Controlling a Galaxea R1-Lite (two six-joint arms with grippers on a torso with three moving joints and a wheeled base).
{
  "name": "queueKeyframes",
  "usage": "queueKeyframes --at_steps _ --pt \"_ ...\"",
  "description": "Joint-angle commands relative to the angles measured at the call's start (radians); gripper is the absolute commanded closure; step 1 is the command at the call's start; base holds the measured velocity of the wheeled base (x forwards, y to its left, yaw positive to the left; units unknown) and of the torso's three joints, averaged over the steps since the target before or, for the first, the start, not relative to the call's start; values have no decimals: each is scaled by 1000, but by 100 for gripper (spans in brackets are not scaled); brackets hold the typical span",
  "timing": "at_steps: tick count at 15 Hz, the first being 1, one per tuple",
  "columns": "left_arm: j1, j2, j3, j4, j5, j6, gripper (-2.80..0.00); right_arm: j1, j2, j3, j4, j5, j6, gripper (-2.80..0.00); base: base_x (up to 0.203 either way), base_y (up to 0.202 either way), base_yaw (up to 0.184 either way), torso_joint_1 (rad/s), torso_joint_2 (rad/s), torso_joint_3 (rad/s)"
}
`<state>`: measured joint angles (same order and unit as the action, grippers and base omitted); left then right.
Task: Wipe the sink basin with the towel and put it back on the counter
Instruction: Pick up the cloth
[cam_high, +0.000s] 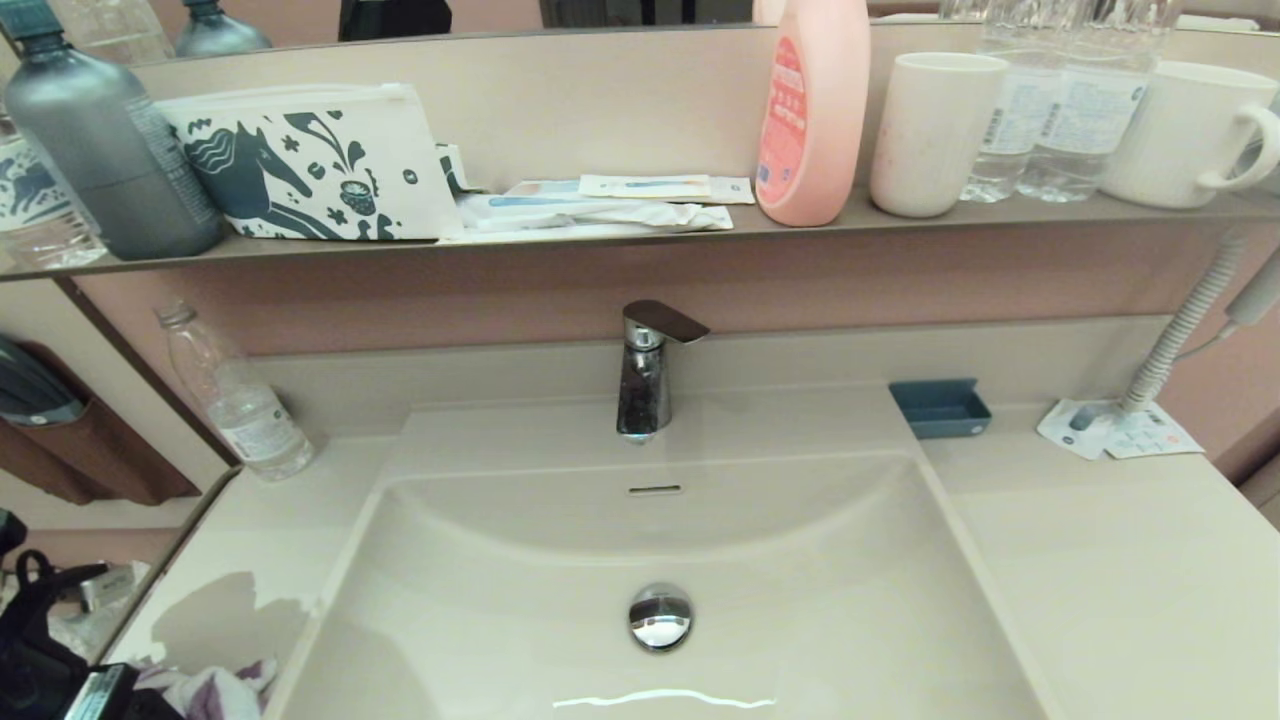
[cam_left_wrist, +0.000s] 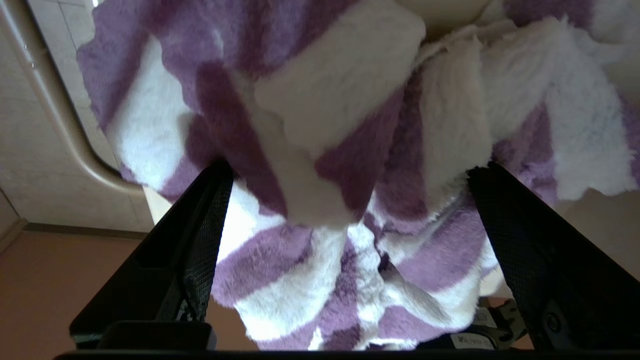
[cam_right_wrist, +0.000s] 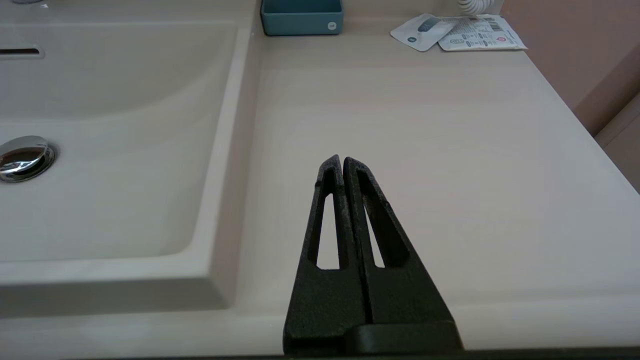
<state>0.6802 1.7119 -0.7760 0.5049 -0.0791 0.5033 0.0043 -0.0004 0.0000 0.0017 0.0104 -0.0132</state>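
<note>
The purple-and-white striped towel (cam_high: 215, 690) lies bunched on the counter (cam_high: 1100, 560) at its front left corner, beside the sink basin (cam_high: 800, 600). In the left wrist view the towel (cam_left_wrist: 320, 110) fills the picture. My left gripper (cam_left_wrist: 350, 167) is open, its black fingers (cam_left_wrist: 210, 225) standing wide apart on either side of the cloth. In the head view only its edge (cam_high: 105, 695) shows. The basin holds nothing but its chrome drain plug (cam_high: 660, 616). My right gripper (cam_right_wrist: 342, 159) is shut and hangs over the counter (cam_right_wrist: 425, 125) to the right of the basin (cam_right_wrist: 125, 150).
A chrome faucet (cam_high: 645, 380) stands behind the basin. A small blue tray (cam_high: 940, 408), paper sachets (cam_high: 1115, 430) and a coiled cord (cam_high: 1180, 330) are at the back right. A plastic bottle (cam_high: 240, 400) stands at the back left. The shelf (cam_high: 600, 245) above carries bottles, cups and a pouch.
</note>
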Motion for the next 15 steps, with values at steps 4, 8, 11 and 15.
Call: queueKeyframes --at_steps 4,8,11,15 --pt "13 87 12 -33 -4 14 -280 0 0 0 0 0 -1 0 0 0 0 0 0 0" --pt "13 81 14 -35 -27 15 0 0 0 0 0 0 -1 0 0 0 0 0 0 0" --pt "15 71 12 -35 -21 17 0 0 0 0 0 0 -1 0 0 0 0 0 0 0" --pt "14 13 -2 4 17 43 0 0 0 0 0 0 -1 0 0 0 0 0 0 0"
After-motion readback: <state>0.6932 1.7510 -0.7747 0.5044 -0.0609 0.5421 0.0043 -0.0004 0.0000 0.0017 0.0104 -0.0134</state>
